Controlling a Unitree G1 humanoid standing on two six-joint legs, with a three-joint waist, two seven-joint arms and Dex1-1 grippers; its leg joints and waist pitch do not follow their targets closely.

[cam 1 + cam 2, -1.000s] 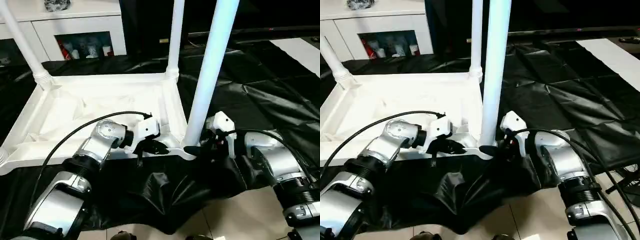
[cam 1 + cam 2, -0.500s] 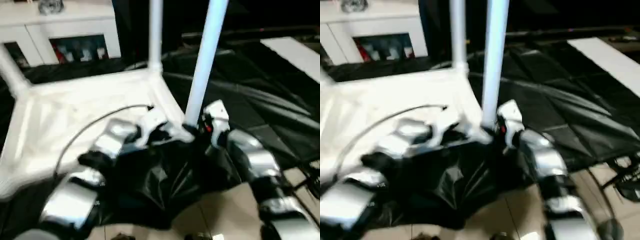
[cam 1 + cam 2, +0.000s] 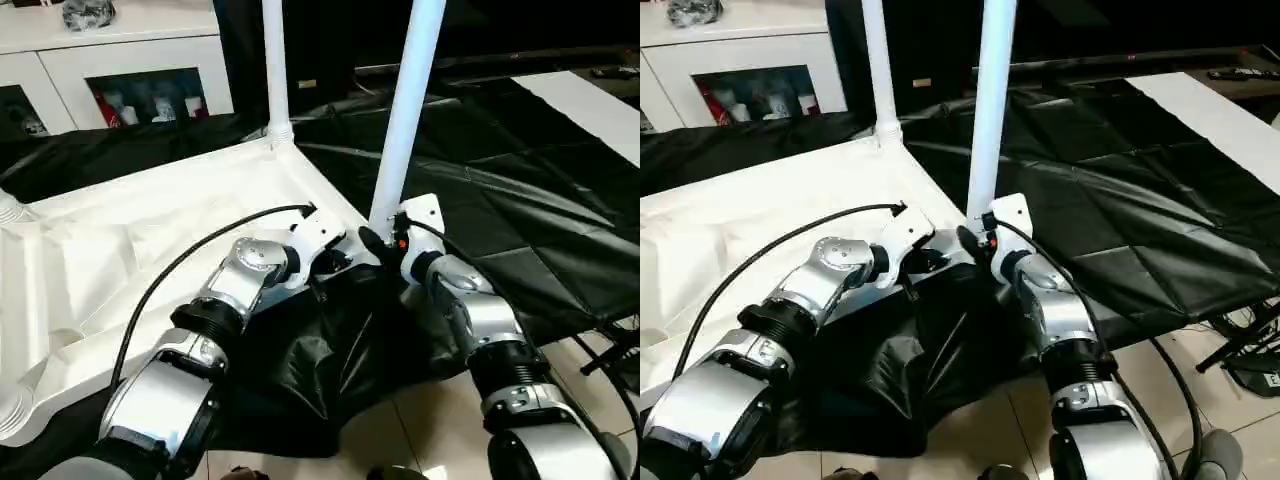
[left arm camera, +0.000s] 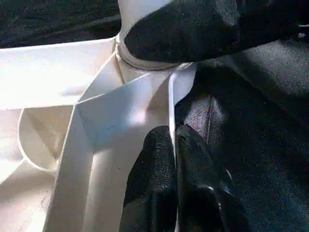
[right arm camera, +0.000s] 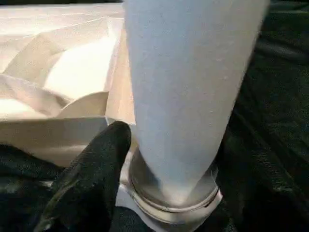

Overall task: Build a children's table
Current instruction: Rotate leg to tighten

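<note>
Left wrist view puts the left gripper (image 4: pixel 175 145) at the tabletop's (image 3: pixel 150 240) near corner, its two black fingers pinched together on the thin upright rim beside the corner socket (image 4: pixel 145 60). The right gripper (image 3: pixel 385 245) sits at the base of the near leg (image 3: pixel 405 100); one black finger (image 5: pixel 91 164) lies against the collar where the leg enters the socket, but whether the gripper is clamping the leg or only bracing it I cannot tell.

The tabletop lies upside down on black sheeting (image 3: pixel 520 190), ribbed underside up. The near leg and a far leg (image 3: pixel 273 60) stand upright in their sockets, and further collars show at the left edge.

My reading: the step in hand is seating this near leg, with the left gripper steadying the top. The next move likely calls for twisting or pressing the leg fully home while the rim stays pinned.

Room is tight at the corner, where both grippers crowd the socket. Open sheeting lies to the right, the sheet's crumpled edge and bare floor sit just below the grippers, and a white cabinet (image 3: pixel 140 60) stands well behind.
</note>
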